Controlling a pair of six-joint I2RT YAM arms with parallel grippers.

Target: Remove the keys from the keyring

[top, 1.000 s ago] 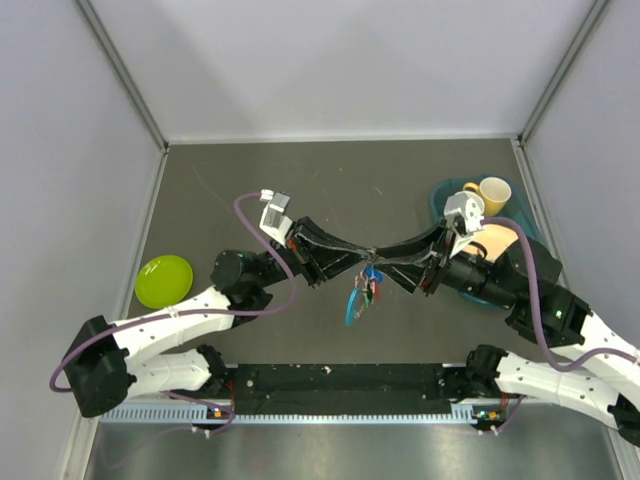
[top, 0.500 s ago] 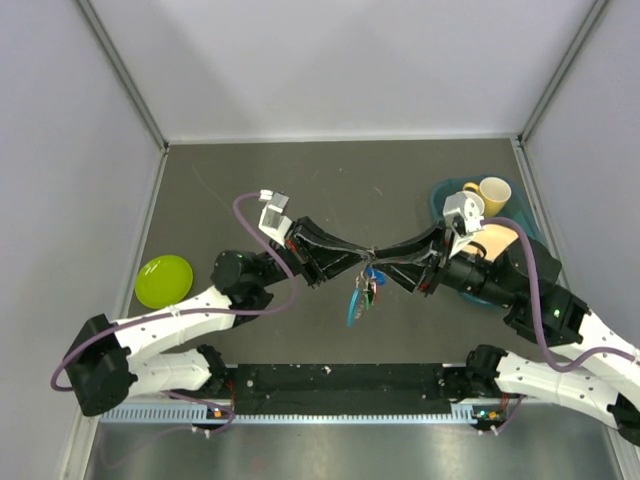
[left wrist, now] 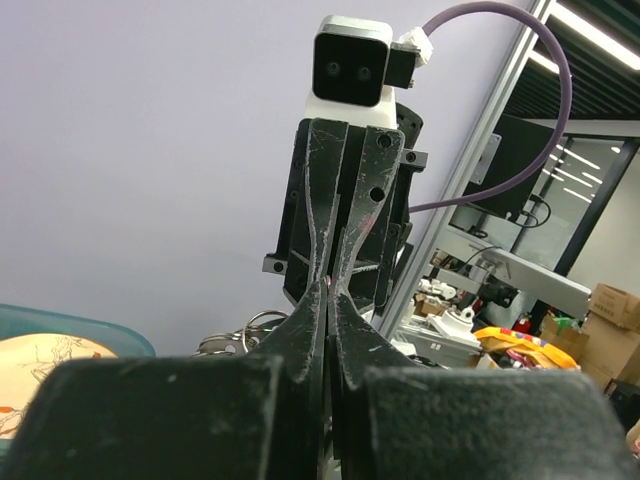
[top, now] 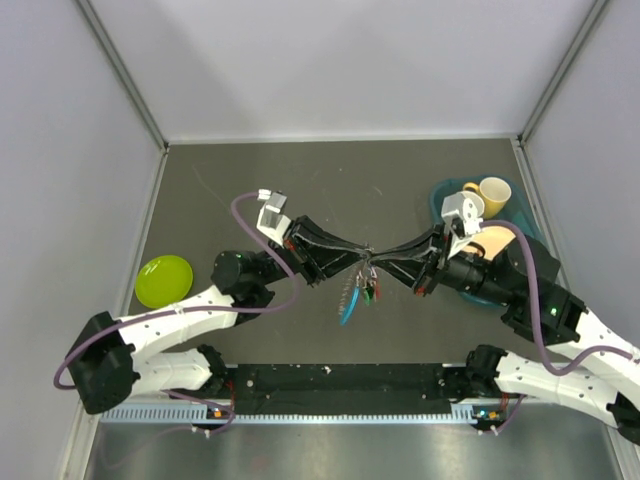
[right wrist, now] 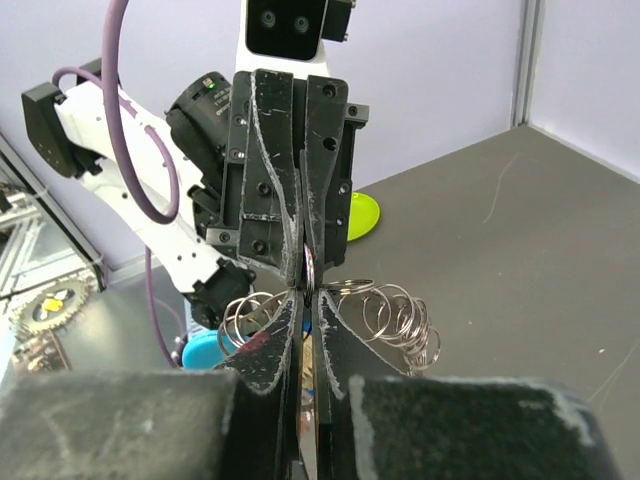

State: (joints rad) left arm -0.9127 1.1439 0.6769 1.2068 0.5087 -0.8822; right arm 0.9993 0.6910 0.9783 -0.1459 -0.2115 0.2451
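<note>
Keyring (top: 370, 263) held up off the tabletop (top: 300, 180), roughly mid-scene, at the spot where the two hands meet tip to tip. Left hand (top: 360, 262) reaches in from the left, right hand (top: 381, 265) from the right; both are pinched together on the keyring, one from each side. Left wrist view: own fingers (left wrist: 295, 335) pressed flat against each other, the other hand's tips butted up directly opposite. Right wrist view: own fingers (right wrist: 275, 335) drawn in to a thin slit, a sliver of thin metal ring showing just at the tips, and the left hand's tips closed tight right above it. Keys (top: 371, 291) dangle just below the pinch point, red and green heads visible from above, too small to count. Silvery strap (top: 353, 290) hangs beside them on the left; in the right wrist view it reads as a string of wire loops spilling out on either side of the fingertips. Bright-blue tab (top: 347, 310) hangs lowest, curved, angled toward the near left. Lime-green dish (top: 164, 280) sits on the tabletop far left, well apart. Yellow cup (top: 493, 194) rests in a teal tray (top: 440, 192) at far right, behind the right arm.
</note>
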